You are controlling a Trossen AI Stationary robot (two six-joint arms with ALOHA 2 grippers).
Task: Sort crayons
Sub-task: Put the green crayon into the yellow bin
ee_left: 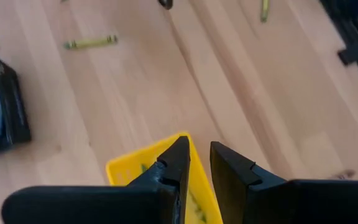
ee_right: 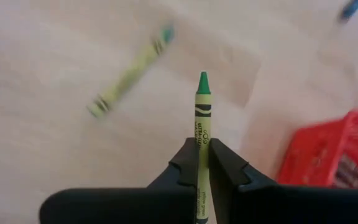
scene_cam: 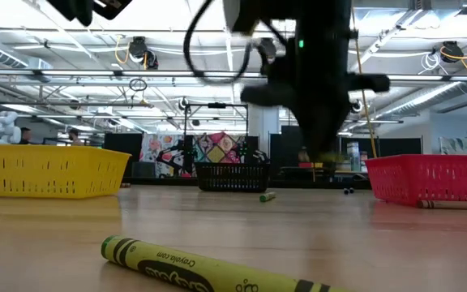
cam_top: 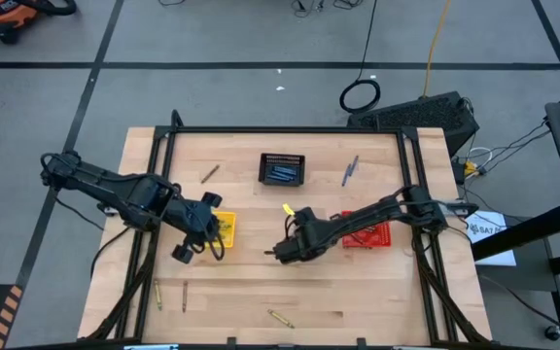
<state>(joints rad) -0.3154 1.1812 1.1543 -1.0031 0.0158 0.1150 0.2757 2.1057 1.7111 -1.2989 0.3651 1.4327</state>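
One yellow-green crayon (ee_right: 202,118) clamped between the right gripper's (ee_right: 202,163) fingers, tip pointing forward; left gripper (ee_left: 199,163) slightly parted above the yellow basket (ee_left: 118,167).

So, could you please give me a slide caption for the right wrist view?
Right gripper shut on a yellow-green crayon above the wooden table, red basket alongside.

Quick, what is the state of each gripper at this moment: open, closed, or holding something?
Left gripper: open, holding nothing, above the yellow mesh basket.
Right gripper: shut on a thin yellow-green crayon.
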